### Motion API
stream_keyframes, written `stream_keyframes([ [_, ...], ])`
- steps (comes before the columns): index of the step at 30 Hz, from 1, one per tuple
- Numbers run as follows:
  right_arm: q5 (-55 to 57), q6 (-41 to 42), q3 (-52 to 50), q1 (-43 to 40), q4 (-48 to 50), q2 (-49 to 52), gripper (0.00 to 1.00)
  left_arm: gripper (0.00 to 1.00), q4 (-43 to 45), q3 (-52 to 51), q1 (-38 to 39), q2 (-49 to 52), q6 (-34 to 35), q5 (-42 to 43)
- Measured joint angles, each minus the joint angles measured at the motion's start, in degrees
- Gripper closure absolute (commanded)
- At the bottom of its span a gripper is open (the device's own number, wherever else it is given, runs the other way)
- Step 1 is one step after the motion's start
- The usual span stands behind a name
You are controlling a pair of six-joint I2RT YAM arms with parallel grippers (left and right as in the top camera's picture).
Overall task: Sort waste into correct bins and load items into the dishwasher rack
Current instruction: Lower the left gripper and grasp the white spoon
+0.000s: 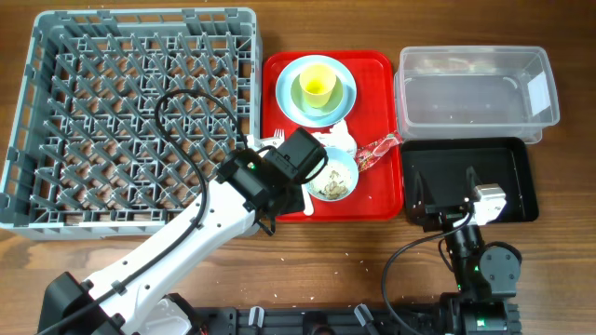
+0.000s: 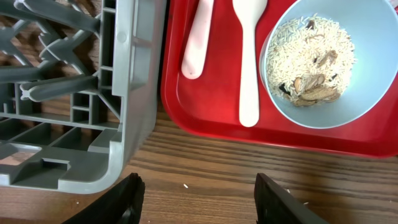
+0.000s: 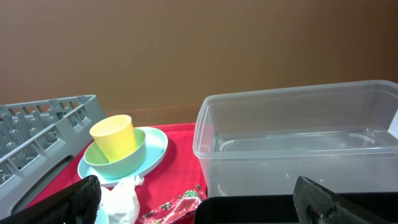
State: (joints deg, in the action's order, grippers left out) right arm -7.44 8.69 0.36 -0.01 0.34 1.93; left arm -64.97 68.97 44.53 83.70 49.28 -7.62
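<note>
On the near-left part of the red tray lie the white spoon and fork, with the pale blue bowl of rice crumbs just right of them. The spoon looks light, stiff and slick, and it lies flat, so a pinch across its narrow handle seems best. The left hand hangs over the worktop just off the tray's near edge, partly open and empty. The right hand, right of the tray, is likewise released.

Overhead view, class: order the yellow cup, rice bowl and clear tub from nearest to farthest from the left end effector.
1. Rice bowl, near end of the red tray.
2. Yellow cup, at the tray's far end.
3. Clear tub, far right, off the tray.
</note>
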Motion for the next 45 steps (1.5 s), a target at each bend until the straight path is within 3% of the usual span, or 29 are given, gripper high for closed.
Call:
stream_keyframes([
  [29,0.0,0.0,0.0,0.0,0.0,0.0,0.0,0.37,1.5,0.0,0.0,0.0,0.0,-0.9],
  [32,0.0,0.0,0.0,0.0,0.0,0.0,0.0,0.55,1.7,0.0,0.0,0.0,-0.4,-2.7],
  [33,0.0,0.0,0.0,0.0,0.0,0.0,0.0,0.56,2.3,0.0,0.0,0.0,-1.0,-3.4],
  [34,0.0,0.0,0.0,0.0,0.0,0.0,0.0,0.65,2.8,0.0,-0.1,0.0,-1.8,-3.7],
  [35,0.0,0.0,0.0,0.0,0.0,0.0,0.0,0.8,3.0,0.0,-0.6,0.0,-2.3,-3.9],
  [39,0.0,0.0,0.0,0.0,0.0,0.0,0.0,0.84,3.7,0.0,-1.1,0.4,-3.1,-4.4],
  [41,0.0,0.0,0.0,0.0,0.0,0.0,0.0,0.91,4.7,0.0,-1.1,2.4,-3.1,-4.6],
  [45,0.0,0.0,0.0,0.0,0.0,0.0,0.0,0.92,12.6,0.0,-1.1,11.9,-3.4,-5.0],
])
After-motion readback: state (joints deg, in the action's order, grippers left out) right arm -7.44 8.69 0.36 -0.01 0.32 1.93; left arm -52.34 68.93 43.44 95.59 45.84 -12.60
